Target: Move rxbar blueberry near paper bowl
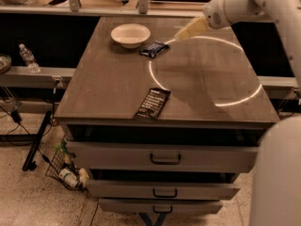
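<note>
The rxbar blueberry, a small dark navy wrapper, lies on the table just right of the paper bowl, close to its rim. The off-white bowl sits at the table's far left-centre. My gripper hangs above the table to the right of the bar, apart from it and holding nothing that I can see. The white arm reaches in from the upper right.
A longer flat black bar wrapper lies near the table's front edge. Drawers stand partly open below the front. A water bottle stands on a ledge at the left. My white base fills the lower right.
</note>
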Controlling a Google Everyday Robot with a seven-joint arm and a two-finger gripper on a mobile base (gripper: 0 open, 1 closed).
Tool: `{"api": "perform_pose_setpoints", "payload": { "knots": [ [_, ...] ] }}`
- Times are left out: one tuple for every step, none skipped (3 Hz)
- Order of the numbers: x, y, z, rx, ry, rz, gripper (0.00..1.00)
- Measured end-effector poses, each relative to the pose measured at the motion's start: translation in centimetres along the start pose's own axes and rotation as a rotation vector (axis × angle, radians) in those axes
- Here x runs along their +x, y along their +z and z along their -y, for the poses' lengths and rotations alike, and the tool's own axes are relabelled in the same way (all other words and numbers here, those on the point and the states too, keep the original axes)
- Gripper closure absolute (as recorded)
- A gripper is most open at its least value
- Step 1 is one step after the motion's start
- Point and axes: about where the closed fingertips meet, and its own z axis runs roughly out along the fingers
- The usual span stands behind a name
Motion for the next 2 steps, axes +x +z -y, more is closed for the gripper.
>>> {"api": "perform_pose_setpoints", "payload": {
  "knots": [
    [-2.3,-8.5,1.5,0.129,0.02,0.126,0.0],
    [-1.7,-7.5,1.4,0.117,0.02,0.111,0.0]
  ]
}}
